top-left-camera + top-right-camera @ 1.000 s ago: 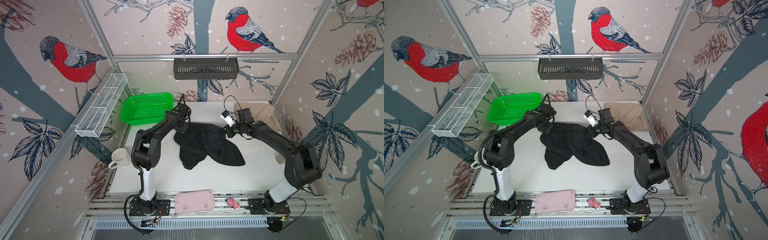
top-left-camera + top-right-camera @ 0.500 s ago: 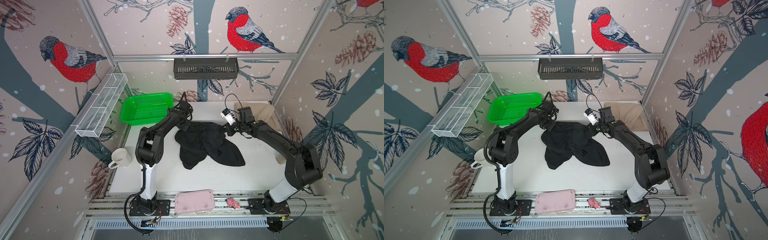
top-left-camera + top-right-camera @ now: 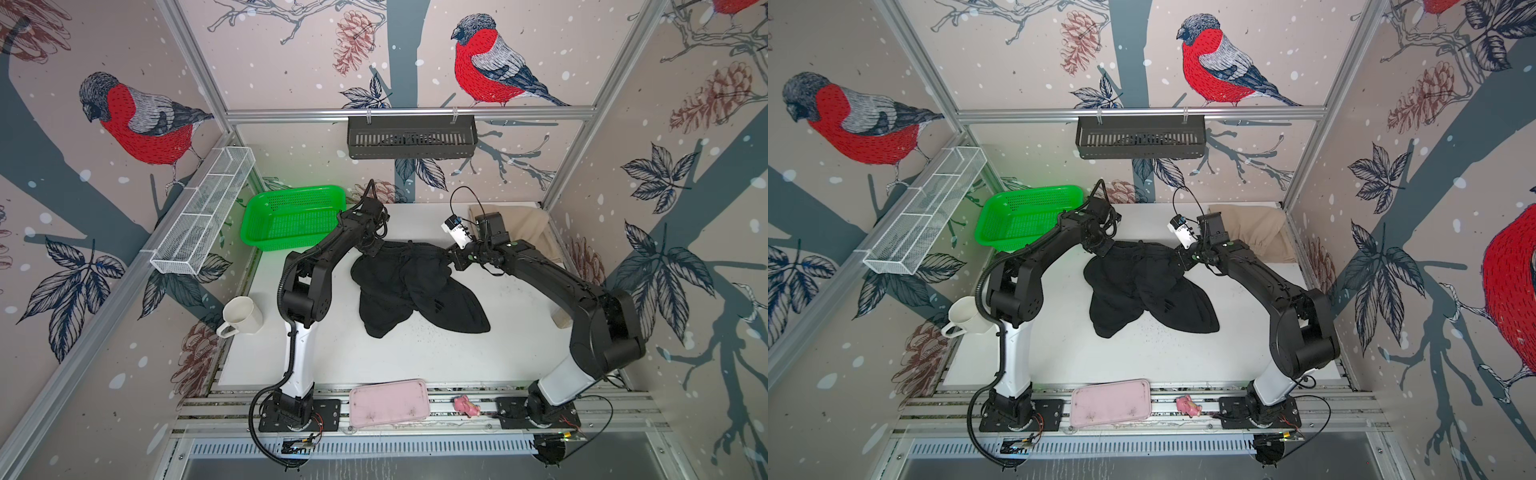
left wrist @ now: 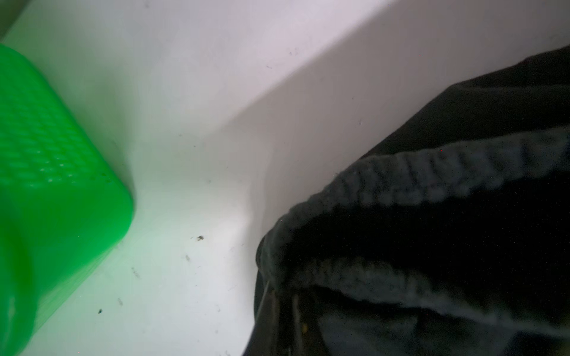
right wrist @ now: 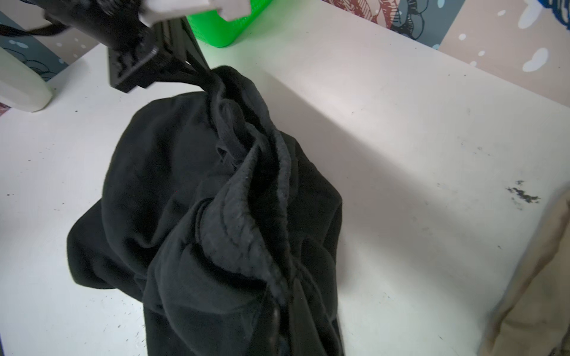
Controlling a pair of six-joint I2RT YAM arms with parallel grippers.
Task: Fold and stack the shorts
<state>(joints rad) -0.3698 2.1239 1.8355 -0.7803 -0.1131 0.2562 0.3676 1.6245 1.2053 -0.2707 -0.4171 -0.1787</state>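
Note:
The black shorts (image 3: 415, 286) lie crumpled mid-table, their waistband pulled up between both grippers. My left gripper (image 3: 375, 249) is shut on the waistband's left end, next to the green basket. In the left wrist view the gathered waistband (image 4: 431, 172) runs away from the left gripper (image 4: 283, 323). My right gripper (image 3: 452, 258) is shut on the waistband's right end. The right wrist view shows the black shorts (image 5: 216, 200) hanging from the right gripper (image 5: 283, 323). The beige shorts (image 3: 528, 228) lie folded flat at the back right corner, behind the right arm.
A green basket (image 3: 291, 216) stands at the back left and a white mug (image 3: 241, 318) at the left edge. A pink tray (image 3: 388, 402) and a pink rag (image 3: 467, 406) rest on the front rail. A small object (image 3: 559, 318) sits by the right arm.
My left gripper moved a little sideways and shut on the waistband's left end. The right gripper kept its hold and barely moved.

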